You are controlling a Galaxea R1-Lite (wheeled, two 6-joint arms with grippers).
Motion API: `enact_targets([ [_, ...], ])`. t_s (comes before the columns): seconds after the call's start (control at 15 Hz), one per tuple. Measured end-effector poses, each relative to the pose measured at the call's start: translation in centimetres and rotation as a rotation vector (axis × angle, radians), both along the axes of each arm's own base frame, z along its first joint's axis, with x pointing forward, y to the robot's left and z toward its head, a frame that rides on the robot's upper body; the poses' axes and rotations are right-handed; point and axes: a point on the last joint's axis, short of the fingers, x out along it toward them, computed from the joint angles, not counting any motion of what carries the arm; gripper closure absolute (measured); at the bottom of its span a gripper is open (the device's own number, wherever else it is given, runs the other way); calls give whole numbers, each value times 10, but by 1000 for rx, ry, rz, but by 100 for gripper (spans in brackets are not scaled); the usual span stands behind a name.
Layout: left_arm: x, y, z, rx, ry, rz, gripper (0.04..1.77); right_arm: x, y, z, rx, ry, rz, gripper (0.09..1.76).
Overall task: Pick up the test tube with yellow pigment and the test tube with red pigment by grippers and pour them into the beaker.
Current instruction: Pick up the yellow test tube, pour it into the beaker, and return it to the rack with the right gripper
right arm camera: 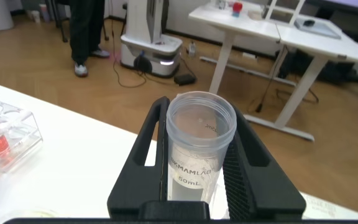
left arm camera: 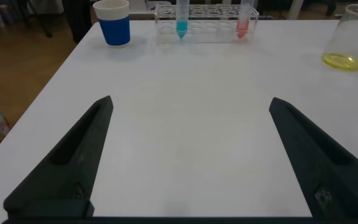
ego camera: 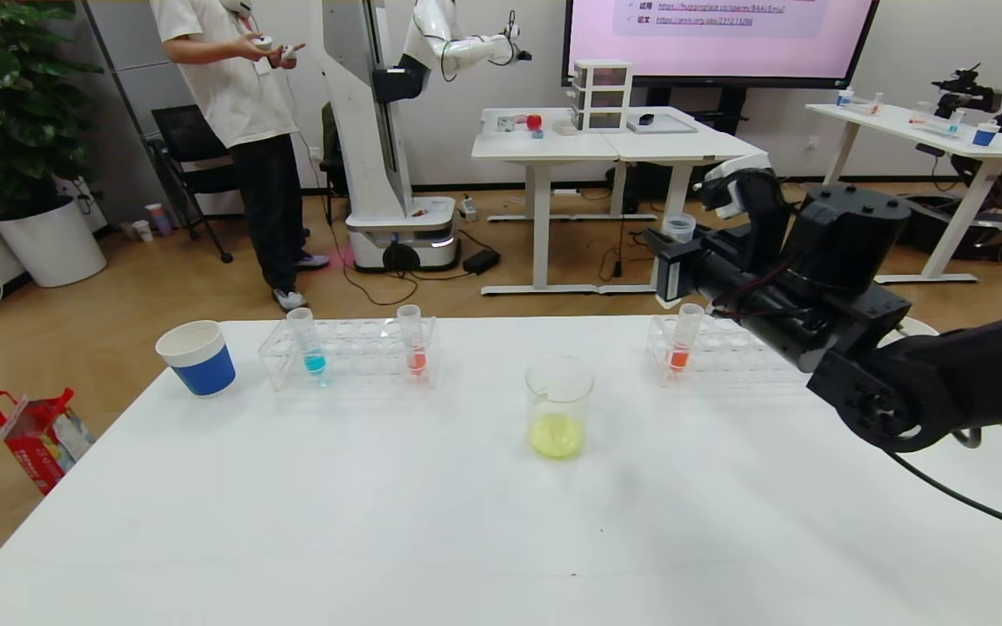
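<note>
Right gripper (right arm camera: 197, 155) clamped on emptied test tube (right arm camera: 199, 146), raised.
Beaker (ego camera: 559, 404) with yellow liquid below-left; left gripper (left arm camera: 185, 155) wide open, empty.

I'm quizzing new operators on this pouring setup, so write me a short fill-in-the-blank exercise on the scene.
1. The liquid at the bottom of the beaker is ____.
2. The right gripper has its fingers shut on a clear, ____ tube.
3. In the left rack, the tube beside the red one holds ____ liquid.
4. The paper cup stands on the ____ side of the table.

Missing words: yellow; empty; blue; left
</note>
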Motion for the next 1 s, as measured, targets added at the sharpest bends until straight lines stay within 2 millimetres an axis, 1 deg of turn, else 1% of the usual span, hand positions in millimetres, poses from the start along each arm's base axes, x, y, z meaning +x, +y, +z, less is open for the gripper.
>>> enact_targets([
  [0.13,0,0,0,0,0,0,6,-3,-18,13,33,37,-34,134],
  [0.27,0,0,0,0,0,0,6,1,-41,25,50,22,-94,134],
  [0.33,0,0,0,0,0,0,6,4,-59,29,57,17,-141,134],
  [0.47,0,0,0,0,0,0,6,10,-97,31,59,22,-242,134],
  [0.67,0,0,0,0,0,0,6,14,-160,26,56,39,-381,134],
  [0.73,0,0,0,0,0,0,6,14,-176,23,55,47,-415,134],
  [0.8,0,0,0,0,0,0,6,13,-196,19,55,58,-460,134],
  [1.0,0,0,0,0,0,0,6,15,-240,5,56,88,-558,134],
])
